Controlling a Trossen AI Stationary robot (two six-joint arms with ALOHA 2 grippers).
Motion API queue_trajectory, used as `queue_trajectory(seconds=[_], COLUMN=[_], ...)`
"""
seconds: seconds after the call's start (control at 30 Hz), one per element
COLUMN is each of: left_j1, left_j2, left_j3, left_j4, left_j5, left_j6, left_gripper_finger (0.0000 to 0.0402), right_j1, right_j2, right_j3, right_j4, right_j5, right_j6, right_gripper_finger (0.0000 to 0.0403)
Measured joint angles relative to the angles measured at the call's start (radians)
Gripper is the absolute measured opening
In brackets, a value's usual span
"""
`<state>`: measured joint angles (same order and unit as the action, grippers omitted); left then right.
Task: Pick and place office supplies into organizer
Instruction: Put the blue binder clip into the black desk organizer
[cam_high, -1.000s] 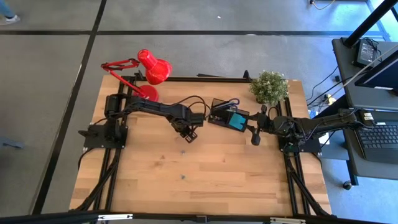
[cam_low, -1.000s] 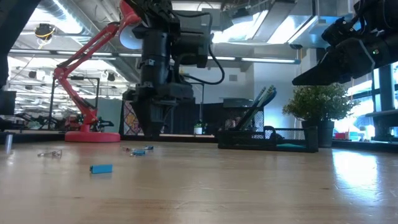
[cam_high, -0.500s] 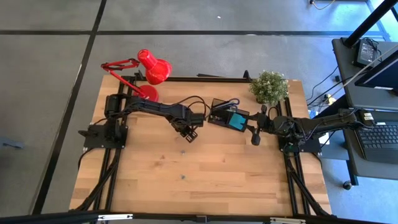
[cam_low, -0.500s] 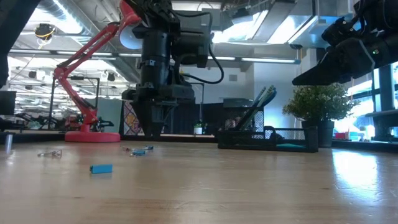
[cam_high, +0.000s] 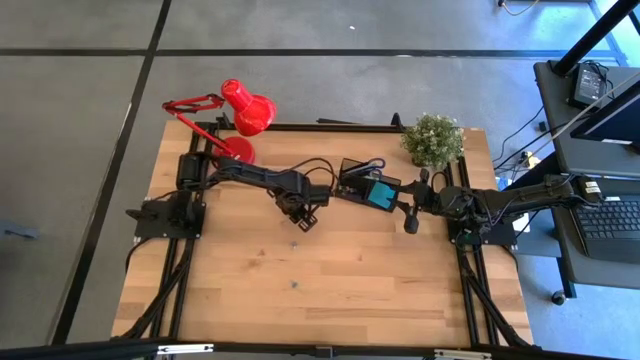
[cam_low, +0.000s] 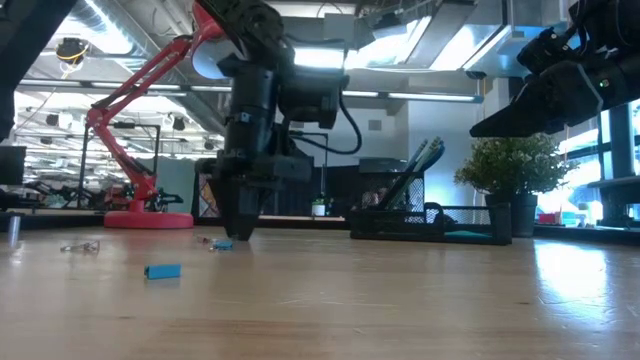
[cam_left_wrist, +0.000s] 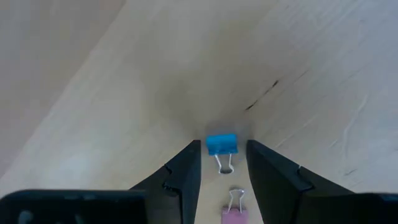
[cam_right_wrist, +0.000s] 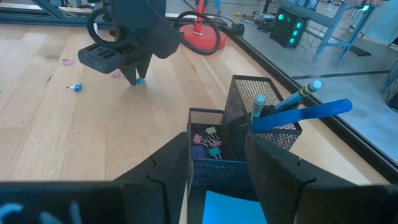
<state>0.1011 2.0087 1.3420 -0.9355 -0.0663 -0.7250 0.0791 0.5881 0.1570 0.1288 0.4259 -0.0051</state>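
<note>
The left gripper (cam_left_wrist: 222, 163) has its fingers apart, tips at the table, straddling a blue clip (cam_left_wrist: 221, 144) near the table's middle, left of the organizer (cam_high: 365, 184). A pink clip (cam_left_wrist: 234, 213) lies just beside it — the close should catch only the blue body, squarely. The right gripper (cam_right_wrist: 217, 155) waits open above the organizer.

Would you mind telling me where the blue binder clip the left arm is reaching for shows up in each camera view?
High view: hidden under the left claw, near table centre.
Low view: blue binder clip on the wood at the claw's tips.
Left wrist view: clip between the open fingers.
Right wrist view: blue speck under the far claw.
Shared landmark: the red lamp.
</note>
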Motion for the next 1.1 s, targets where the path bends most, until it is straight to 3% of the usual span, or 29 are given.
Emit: queue_trajectory(seconds=[0.6,1.1], left_j1=[0.02,0.016], left_j2=[0.019,0.019], left_j3=[-0.001,-0.001], left_j4=[0.022,0.035], left_j5=[0.016,-0.029], left_j6=[0.07,0.195], left_gripper_finger=[0.0123,0.0057], right_j1=[0.0,0.0], right_j2=[0.0,0.0], right_j3=[0.0,0.0], right_j4=[0.0,0.0], right_j5=[0.0,0.0], right_j6=[-0.002,-0.003], right_gripper_finger=[0.0162,0.0162])
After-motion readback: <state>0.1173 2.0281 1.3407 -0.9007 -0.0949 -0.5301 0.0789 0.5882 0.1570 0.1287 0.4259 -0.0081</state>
